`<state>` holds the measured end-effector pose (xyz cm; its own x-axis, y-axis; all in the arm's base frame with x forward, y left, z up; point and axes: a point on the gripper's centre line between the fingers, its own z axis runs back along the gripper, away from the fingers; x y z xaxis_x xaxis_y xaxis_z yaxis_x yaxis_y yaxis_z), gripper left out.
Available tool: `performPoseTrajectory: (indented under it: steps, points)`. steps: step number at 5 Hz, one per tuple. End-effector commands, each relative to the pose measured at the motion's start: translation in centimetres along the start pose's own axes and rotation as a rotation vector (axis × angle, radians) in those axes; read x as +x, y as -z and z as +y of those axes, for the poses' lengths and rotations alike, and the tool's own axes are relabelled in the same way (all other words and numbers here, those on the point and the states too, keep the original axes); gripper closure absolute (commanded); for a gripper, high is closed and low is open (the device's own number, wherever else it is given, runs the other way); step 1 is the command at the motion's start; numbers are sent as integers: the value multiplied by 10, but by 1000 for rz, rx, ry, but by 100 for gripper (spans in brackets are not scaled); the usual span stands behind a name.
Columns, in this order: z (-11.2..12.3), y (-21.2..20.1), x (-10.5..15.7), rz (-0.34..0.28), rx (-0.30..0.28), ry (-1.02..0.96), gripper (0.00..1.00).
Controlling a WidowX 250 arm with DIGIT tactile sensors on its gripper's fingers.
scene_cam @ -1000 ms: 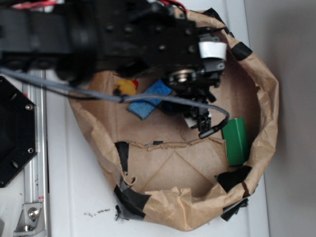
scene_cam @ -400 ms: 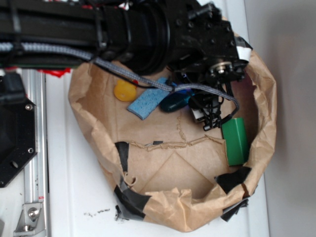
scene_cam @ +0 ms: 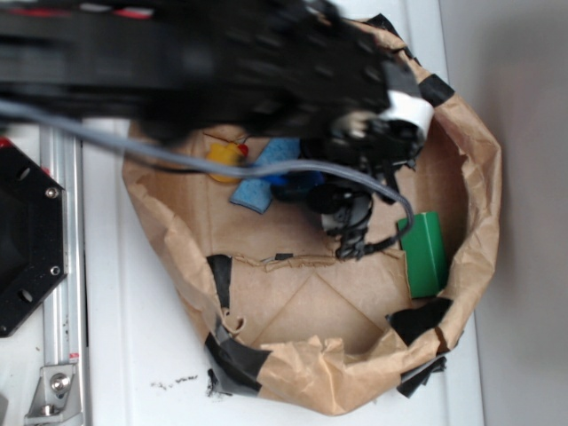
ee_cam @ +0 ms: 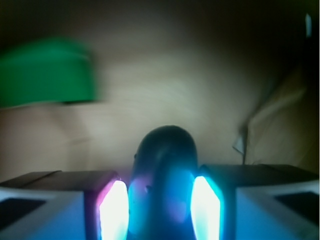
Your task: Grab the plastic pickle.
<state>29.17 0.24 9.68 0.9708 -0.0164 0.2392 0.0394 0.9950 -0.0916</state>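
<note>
In the wrist view the plastic pickle (ee_cam: 165,170), dark, glossy and round-ended, stands between my gripper's (ee_cam: 159,207) two glowing pads (ee_cam: 113,210), which press against it on both sides. The gripper is shut on it. In the exterior view the gripper (scene_cam: 333,202) hangs low inside the brown paper bag (scene_cam: 470,151), just right of the blue sponge (scene_cam: 259,186). The blurred black arm covers most of the pickle there.
A bright green rectangular block (scene_cam: 423,254) lies against the bag's right wall, also seen as the green block (ee_cam: 47,72) in the wrist view. A yellow toy (scene_cam: 222,160) sits at the back left. The bag's crumpled walls ring the space. A black mount (scene_cam: 22,235) stands left.
The arm has swung left and down from beside the green block onto the pickle. The pickle now sits between the pads. Both current views are motion-blurred.
</note>
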Motion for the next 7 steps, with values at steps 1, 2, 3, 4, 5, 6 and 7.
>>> performPoseTrajectory:
  steps: [1,2,3,4,5,6,7]
  points:
    - [-5,-106,12,-62,-10,248,100]
    - [-9,-119,15,-50,-3,238,100]
    - [-8,-116,16,-23,10,228,100]
    - [-10,-111,16,-2,7,229,100]
    - [-13,-105,16,33,-3,228,100]
    - [-21,-102,15,61,-1,240,100]
    - [-27,-99,11,64,-2,255,100]
